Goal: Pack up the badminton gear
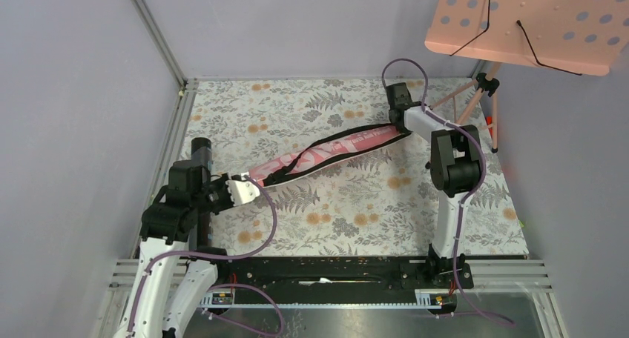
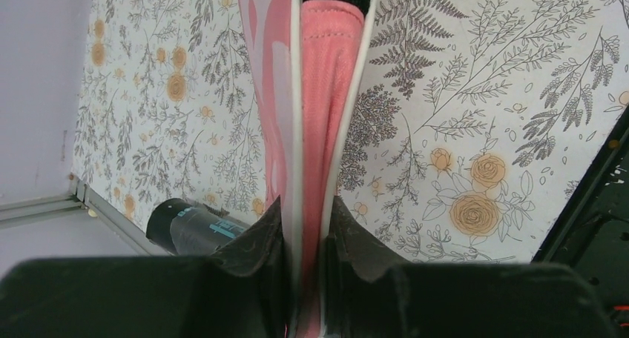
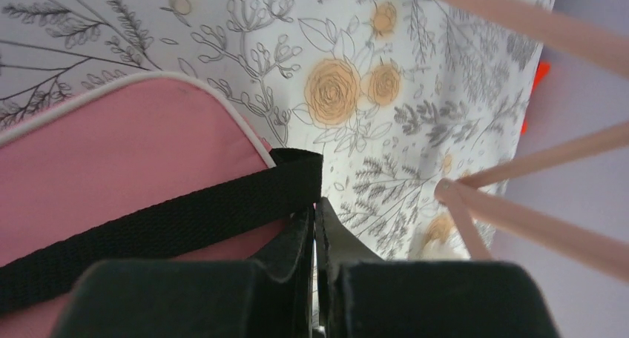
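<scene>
The long pink racket bag [image 1: 334, 149] lies diagonally across the floral table, with its black strap [image 3: 185, 219] along it. My left gripper [image 1: 245, 190] is shut on the bag's near-left end; the left wrist view shows the white-piped pink edge [image 2: 323, 93] pinched between the jaws [image 2: 308, 219]. My right gripper [image 1: 403, 127] is at the bag's far-right end, its jaws [image 3: 315, 212] closed at the strap's folded end. A black tube [image 1: 200, 151] lies by the left arm and also shows in the left wrist view [image 2: 189, 227]. Rackets and shuttlecocks are out of view.
A pink perforated music stand [image 1: 527, 23] overhangs the back right corner. Its tripod legs [image 1: 475, 101] stand just to the right of my right gripper and show close in the right wrist view [image 3: 534, 219]. Grey walls enclose the table [image 1: 356, 212] on the left, back and right.
</scene>
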Robot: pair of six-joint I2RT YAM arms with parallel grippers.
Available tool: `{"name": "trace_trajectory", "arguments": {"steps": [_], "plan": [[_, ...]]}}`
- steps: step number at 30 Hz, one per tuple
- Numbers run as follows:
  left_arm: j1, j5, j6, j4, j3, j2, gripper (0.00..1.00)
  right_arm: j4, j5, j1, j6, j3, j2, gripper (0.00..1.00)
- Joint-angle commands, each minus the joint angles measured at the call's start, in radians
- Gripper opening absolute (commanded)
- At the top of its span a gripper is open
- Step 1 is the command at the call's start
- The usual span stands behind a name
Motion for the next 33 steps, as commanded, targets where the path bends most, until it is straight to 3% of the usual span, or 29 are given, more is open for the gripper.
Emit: {"name": "trace_trajectory", "arguments": {"steps": [1, 3, 4, 8, 12, 18, 20, 21, 23, 24, 27, 33], "plan": [[0.059, -0.157, 0.066, -0.079, 0.023, -0.022, 0.0, 0.336, 0.116, -0.078, -0.394, -0.029, 0.04, 0.0], [0.066, -0.164, 0.089, -0.098, 0.011, -0.026, 0.0, 0.535, 0.116, -0.105, -0.572, -0.077, 0.065, 0.0], [0.072, -0.171, 0.095, -0.096, 0.005, -0.027, 0.0, 0.556, 0.131, -0.123, -0.594, -0.062, 0.089, 0.0], [0.08, -0.15, 0.108, -0.114, 0.008, -0.036, 0.0, 0.462, -0.075, -0.202, -0.468, 0.0, 0.088, 0.0], [0.08, -0.133, 0.117, -0.124, 0.01, -0.03, 0.0, 0.47, -0.143, -0.226, -0.448, 0.017, 0.085, 0.0], [0.08, -0.02, 0.14, -0.107, -0.033, -0.032, 0.0, 0.477, -0.364, -0.222, -0.396, -0.107, -0.049, 0.0], [0.08, 0.018, 0.144, -0.1, -0.043, -0.033, 0.0, 0.419, -0.45, -0.213, -0.404, -0.131, -0.107, 0.1], [0.08, 0.037, 0.143, -0.1, -0.043, -0.034, 0.17, 0.376, -0.504, -0.203, -0.417, -0.136, -0.13, 0.21], [0.079, 0.076, 0.134, -0.1, -0.039, -0.039, 0.66, 0.271, -0.538, -0.159, -0.444, -0.14, -0.173, 0.47], [0.079, 0.085, 0.127, -0.096, -0.039, -0.043, 0.8, 0.225, -0.545, -0.134, -0.471, -0.146, -0.195, 0.53], [0.079, 0.097, 0.094, -0.095, -0.036, -0.051, 0.97, 0.173, -0.55, -0.055, -0.529, -0.195, -0.264, 0.64], [0.078, 0.2, 0.06, -0.172, 0.03, -0.076, 0.99, 0.109, -0.661, 0.017, -0.495, -0.184, -0.346, 0.79]]}}
